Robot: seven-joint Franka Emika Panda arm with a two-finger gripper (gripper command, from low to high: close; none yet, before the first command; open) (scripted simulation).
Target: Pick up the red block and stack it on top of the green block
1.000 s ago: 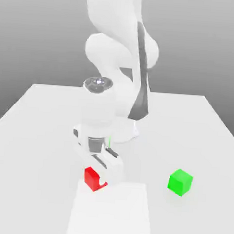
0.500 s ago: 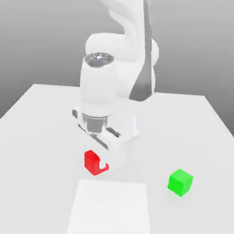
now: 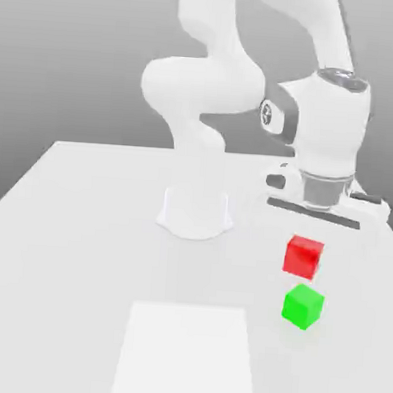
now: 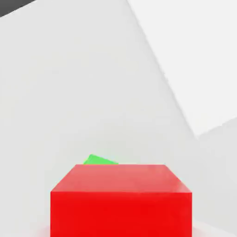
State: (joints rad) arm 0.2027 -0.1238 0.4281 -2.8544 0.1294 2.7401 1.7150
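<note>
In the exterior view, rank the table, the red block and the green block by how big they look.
1. table, by far the largest.
2. and 3. red block and green block look alike in size; the red one hangs above the table under the gripper, so no ranking between them.

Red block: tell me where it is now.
The red block hangs off the table under the pincer, on the exterior view's right, just above the green block.

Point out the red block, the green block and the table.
red block (image 3: 302, 256), exterior view, its front face.
green block (image 3: 302, 306), exterior view, its front face.
table (image 3: 80, 249), exterior view, bare top surface.
</note>
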